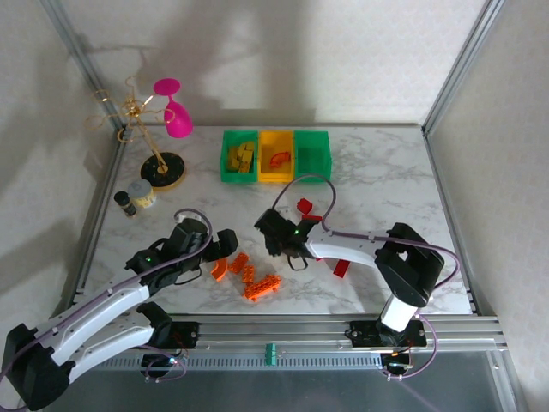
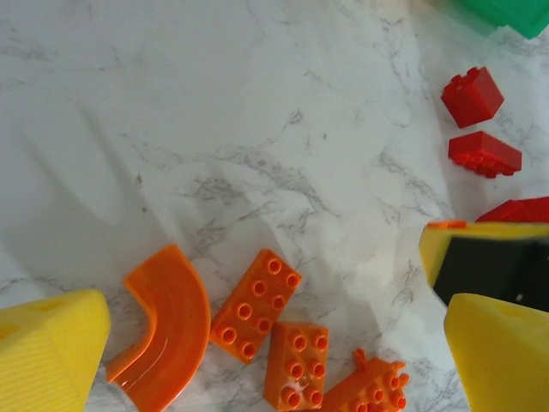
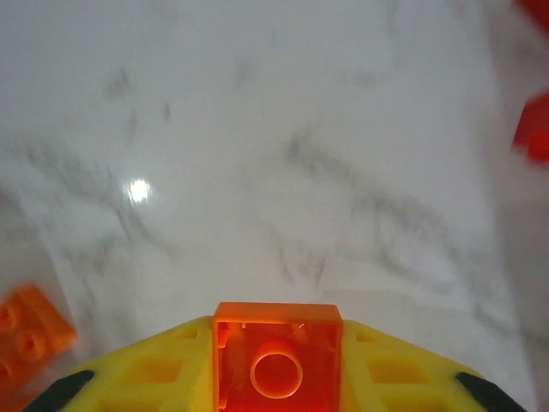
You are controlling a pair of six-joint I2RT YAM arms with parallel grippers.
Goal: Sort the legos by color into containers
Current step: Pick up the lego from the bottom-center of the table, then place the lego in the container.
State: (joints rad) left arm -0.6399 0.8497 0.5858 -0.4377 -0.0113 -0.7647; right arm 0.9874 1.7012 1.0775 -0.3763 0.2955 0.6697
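Nearest the arms' bases, a cluster of loose orange legos lies on the marble tabletop, among them a curved piece and a long studded brick. The left pincer hangs over the cluster's left side, jaws spread wide with nothing between them. A little farther in and to the right, the right pincer is pressed together on a small orange brick, pinched between its yellow fingers with the hollow underside facing the wrist camera. Whether it is clear of the tabletop I cannot tell. Red legos lie just beyond that pincer. At the far edge three bins stand side by side, each long axis running away from the arms: a green bin holding yellow bricks, the yellow-orange bin holding one orange piece, and a second green bin. The held brick's likely home, the yellow-orange bin, lies almost straight ahead of the right pincer and well apart from it, so the carry looks like a plain forward reach by the right arm.
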